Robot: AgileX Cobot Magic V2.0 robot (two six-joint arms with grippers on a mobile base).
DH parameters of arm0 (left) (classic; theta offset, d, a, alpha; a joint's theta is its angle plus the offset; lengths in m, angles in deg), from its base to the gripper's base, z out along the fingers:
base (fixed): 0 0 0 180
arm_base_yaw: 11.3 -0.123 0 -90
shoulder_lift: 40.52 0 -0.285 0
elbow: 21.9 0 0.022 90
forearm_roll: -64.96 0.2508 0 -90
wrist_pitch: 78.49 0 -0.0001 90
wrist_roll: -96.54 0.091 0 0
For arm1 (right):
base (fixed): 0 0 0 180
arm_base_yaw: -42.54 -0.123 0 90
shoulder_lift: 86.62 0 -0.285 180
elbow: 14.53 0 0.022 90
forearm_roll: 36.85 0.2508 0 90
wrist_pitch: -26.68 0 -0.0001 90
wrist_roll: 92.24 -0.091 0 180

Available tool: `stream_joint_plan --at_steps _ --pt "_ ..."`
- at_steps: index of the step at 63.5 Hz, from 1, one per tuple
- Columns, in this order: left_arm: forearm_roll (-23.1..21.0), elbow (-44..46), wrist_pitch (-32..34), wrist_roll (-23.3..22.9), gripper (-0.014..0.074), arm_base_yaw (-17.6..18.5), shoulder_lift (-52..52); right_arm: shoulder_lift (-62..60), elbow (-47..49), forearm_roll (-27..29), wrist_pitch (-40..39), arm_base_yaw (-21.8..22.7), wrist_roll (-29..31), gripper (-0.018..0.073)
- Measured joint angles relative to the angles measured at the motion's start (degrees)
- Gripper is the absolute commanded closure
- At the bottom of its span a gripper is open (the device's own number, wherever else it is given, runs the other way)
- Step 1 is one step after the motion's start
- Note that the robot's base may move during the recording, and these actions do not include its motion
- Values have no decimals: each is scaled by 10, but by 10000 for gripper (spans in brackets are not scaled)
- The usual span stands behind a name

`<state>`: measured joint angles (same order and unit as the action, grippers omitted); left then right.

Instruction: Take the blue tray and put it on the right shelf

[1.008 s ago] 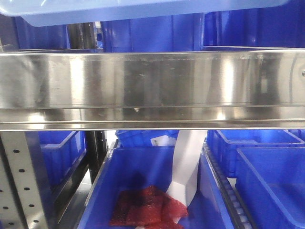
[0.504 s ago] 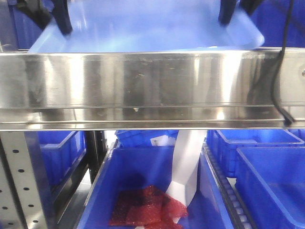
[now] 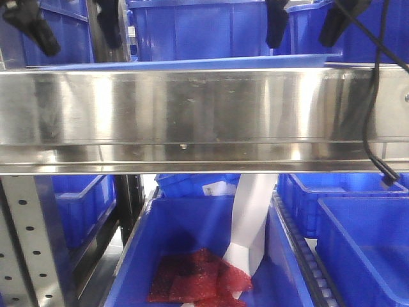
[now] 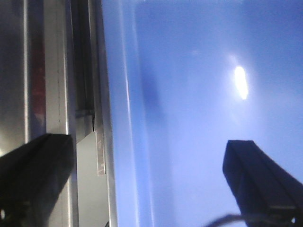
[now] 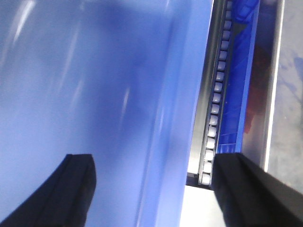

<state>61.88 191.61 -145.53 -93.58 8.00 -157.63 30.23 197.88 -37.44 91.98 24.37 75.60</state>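
Shelf across the middle of the front view, steel rail broad and shiny. Just over its top edge, toward 12 o'clock, blue tray (image 3: 192, 62) lying flat, apparently set down on the shelf already. Probably light and stiff, but glossy and slippery; best taken by the flared rim at both ends. Left gripper (image 3: 70, 25) at 11 o'clock and right gripper (image 3: 307, 22) at 1 o'clock, above the tray, jaws wide apart, holding nothing.
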Motion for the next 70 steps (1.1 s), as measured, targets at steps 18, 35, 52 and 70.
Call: stream_joint_plan --at_steps 18,35,52,70 --pt "0 11 -37 30 235 0 72 -95 -11 0 7 0 2 315" --pt "2 -158 51 47 561 0 242 -249 -118 -2 -33 0 14 491" --pt "4 -422 231 50 645 0 444 -420 -351 -32 -171 0 14 491" --pt "5 -685 400 52 645 0 641 -617 -656 -65 -359 0 14 491"
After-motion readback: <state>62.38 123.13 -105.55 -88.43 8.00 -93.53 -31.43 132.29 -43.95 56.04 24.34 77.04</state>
